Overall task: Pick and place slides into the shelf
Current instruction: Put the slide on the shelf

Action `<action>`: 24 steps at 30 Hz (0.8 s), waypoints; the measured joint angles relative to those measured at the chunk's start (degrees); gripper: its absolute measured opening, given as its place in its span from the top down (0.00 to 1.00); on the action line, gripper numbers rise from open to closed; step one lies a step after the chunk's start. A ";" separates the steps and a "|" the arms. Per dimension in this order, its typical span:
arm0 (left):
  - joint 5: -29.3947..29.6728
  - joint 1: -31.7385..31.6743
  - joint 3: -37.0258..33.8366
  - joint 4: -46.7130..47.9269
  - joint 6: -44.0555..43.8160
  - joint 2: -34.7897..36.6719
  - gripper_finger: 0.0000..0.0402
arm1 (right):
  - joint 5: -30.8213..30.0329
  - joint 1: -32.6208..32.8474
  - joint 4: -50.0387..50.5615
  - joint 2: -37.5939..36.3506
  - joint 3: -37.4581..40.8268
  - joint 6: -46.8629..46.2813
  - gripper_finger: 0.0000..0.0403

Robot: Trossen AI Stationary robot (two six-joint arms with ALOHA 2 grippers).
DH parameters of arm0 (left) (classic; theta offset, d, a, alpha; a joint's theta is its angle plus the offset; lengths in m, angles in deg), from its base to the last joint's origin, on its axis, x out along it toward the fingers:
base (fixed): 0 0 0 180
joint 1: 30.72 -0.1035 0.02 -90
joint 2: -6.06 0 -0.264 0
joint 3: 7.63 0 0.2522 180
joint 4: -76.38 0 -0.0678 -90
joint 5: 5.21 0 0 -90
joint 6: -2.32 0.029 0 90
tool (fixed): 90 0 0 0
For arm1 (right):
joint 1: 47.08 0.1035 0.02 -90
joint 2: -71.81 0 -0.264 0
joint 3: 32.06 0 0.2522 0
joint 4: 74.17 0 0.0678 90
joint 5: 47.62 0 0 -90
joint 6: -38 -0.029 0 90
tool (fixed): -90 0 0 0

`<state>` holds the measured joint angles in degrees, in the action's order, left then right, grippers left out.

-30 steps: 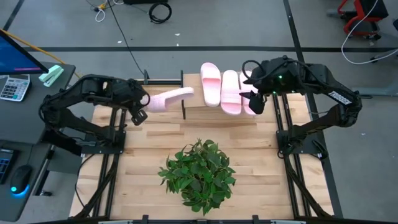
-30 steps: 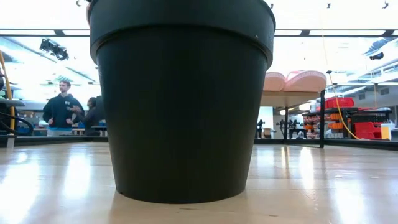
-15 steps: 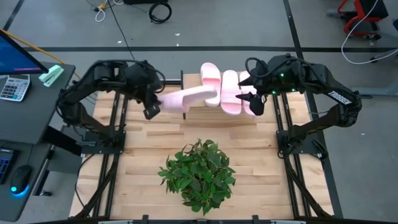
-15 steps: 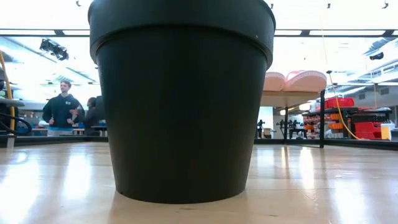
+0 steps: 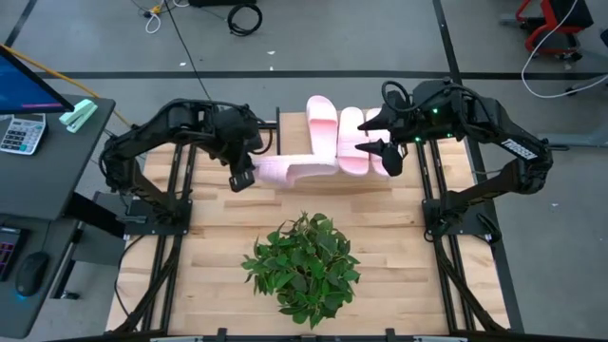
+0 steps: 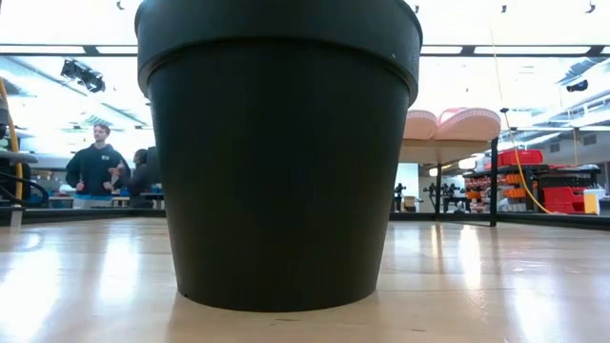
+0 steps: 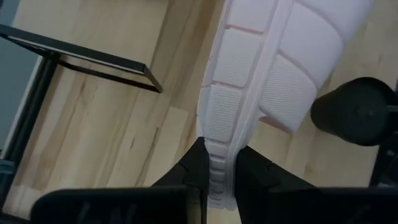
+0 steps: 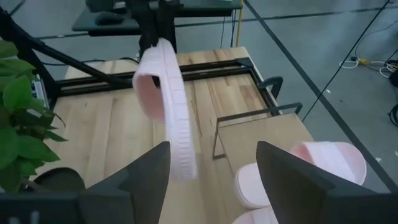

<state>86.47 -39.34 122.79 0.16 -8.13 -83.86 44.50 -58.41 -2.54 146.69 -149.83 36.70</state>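
Observation:
My left gripper (image 5: 242, 179) is shut on one pale pink slide (image 5: 299, 171), which is held on its side above the table. The slide's free end reaches the shelf's (image 5: 294, 142) near left part. Two slides (image 5: 321, 128) (image 5: 351, 141) lie on the shelf's plank, and a third (image 5: 377, 163) shows partly under my right gripper (image 5: 385, 144). That gripper hovers open over the shelf's right end with nothing between its fingers. In the low view the shelf (image 6: 448, 150) and its slides (image 6: 467, 122) show behind the pot. My left gripper pinches one end of the slide's sole (image 7: 217, 158) between its two fingers (image 7: 198, 169), at the ribbed rim. The fingers slant down from the table's left side, in line with the slide's length. The slide (image 8: 171, 118) hangs clear of the table, turned on its edge.
A potted green plant (image 5: 304, 266) stands at the table's middle near side; its black pot (image 6: 276, 152) fills the low view. A desk with a calculator (image 5: 21, 133) is left of the table. People stand in the room beyond (image 6: 95, 162).
My left gripper has carried the slide toward the table's right edge and the shelf, rolling as it went. The slide, which pointed slantwise toward the far right, now lies about level along the shelf's near edge, with its free end over the shelf.

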 joint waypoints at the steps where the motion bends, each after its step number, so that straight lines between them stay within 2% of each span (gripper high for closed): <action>1: 0.26 -0.02 0.00 0.00 0.34 -0.09 0.87 | 0.04 0.00 -0.24 0.02 0.00 0.00 0.39; 8: 4.28 -0.71 0.00 -0.02 4.10 -0.20 0.87 | 0.16 0.00 -0.77 0.39 0.00 -0.19 0.39; 13: 4.96 -3.07 2.03 0.12 7.01 -0.54 0.87 | 0.16 0.00 -0.77 0.44 0.00 -0.82 0.39; 16: 4.01 -3.39 4.45 -0.03 8.12 -1.25 0.87 | 0.16 0.02 -0.75 0.44 0.00 -2.12 0.39; 20: 0.81 -3.38 11.68 -0.13 8.98 -3.77 0.87 | 0.14 0.01 -0.75 0.44 0.00 -2.28 0.39; 23: 1.24 -2.66 18.20 -0.11 9.71 -6.77 0.87 | 0.18 0.02 -0.75 0.44 0.00 -2.59 0.39; 24: 1.82 -2.67 18.46 -0.35 10.03 -7.13 0.87 | 0.19 0.02 -0.71 0.43 0.00 -2.61 0.39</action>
<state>88.29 -42.01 141.25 -0.19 1.90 -90.99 44.70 -58.39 -3.25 147.12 -149.83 34.09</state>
